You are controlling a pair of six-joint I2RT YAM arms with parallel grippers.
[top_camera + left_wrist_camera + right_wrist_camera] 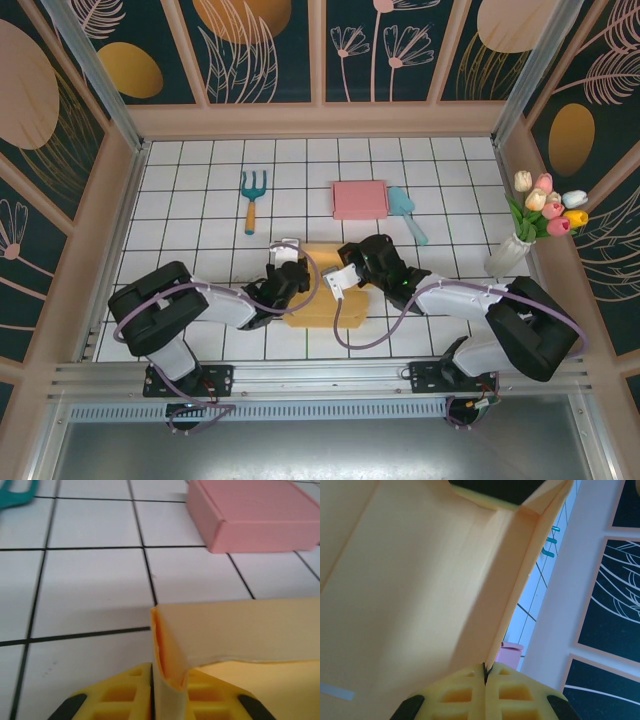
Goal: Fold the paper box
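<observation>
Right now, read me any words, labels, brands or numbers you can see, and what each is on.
None can be read.
The half-folded yellow paper box is blank on every face shown, as is the closed pink cardboard box.
The dark wall panels carry only painted leaves and flowers.
The pale strip on the yellow box's inner face bears no print.

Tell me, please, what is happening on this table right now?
Two robot arms are folding a yellow paper box at the near middle of the table. The left claw pinches an upright side wall at its corner, and the right claw is shut on the edge of another raised wall. The box is only partly formed. A closed pink box lies farther back.
</observation>
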